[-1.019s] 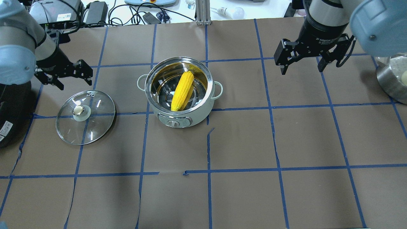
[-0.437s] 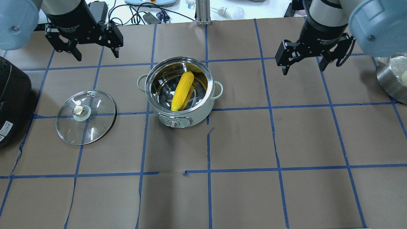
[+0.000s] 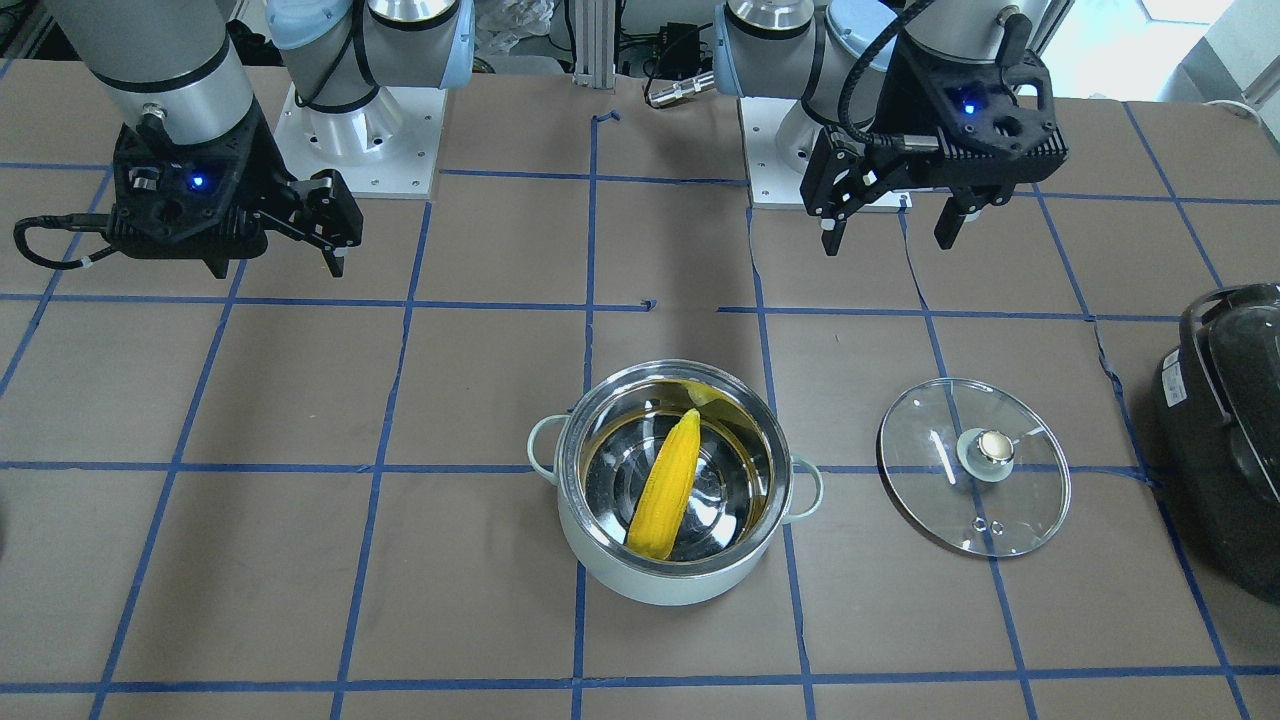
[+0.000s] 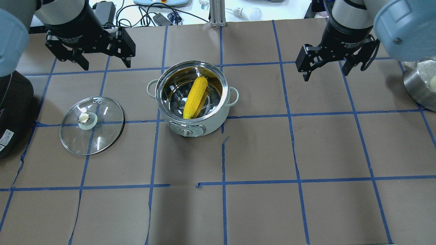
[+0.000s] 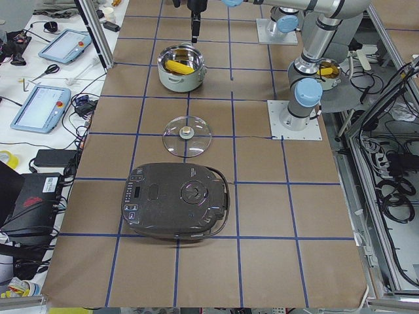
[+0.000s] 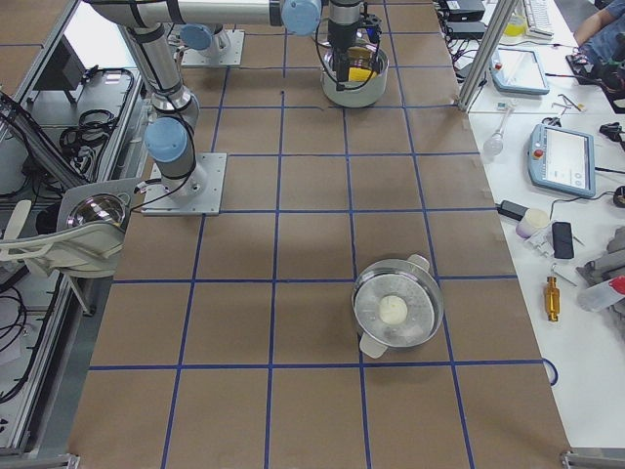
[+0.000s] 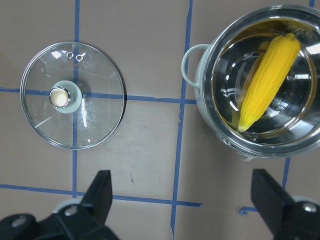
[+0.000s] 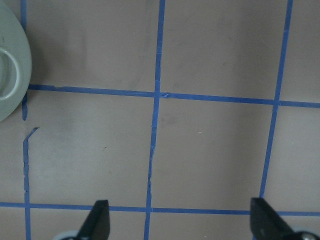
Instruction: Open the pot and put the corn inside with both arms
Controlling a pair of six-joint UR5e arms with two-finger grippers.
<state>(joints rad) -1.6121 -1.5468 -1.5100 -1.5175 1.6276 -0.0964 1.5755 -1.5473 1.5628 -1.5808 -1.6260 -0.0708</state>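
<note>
table (image 4: 259, 207): brown paper taped in a blue grid; we note everything below as standing on it or hanging over it.
pot (image 4: 215, 124): upright near the middle, uncovered, its control knob facing the robot; we see the steel inside plainly.
corn (image 4: 196, 97): inside the pot, lying slantwise across the steel bottom, tapered end toward the robot's side; nothing grips it.
lid (image 4: 97, 134): flat on the table, knob up, to the pot's left and apart from it; it sits between the pot and the cooker (image 5: 175, 199).
left gripper (image 4: 106, 64): raised over the table, off to the pot's left, touching neither pot nor lid; fingers (image 7: 102, 192) spread wide, nothing between them. Its wrist view looks down on lid and pot together.
right gripper (image 4: 325, 75): raised over the paper well to the pot's right; fingers (image 8: 97, 222) likewise spread wide, and we see nothing held. Its wrist view catches only the pot's edge.
cooker: large, black, closed, at the table's left end beyond the lid.
steel bowl (image 6: 397, 311): at the table's right end, well apart from the pot, a pale round lump inside; we cannot tell what it is.
</note>
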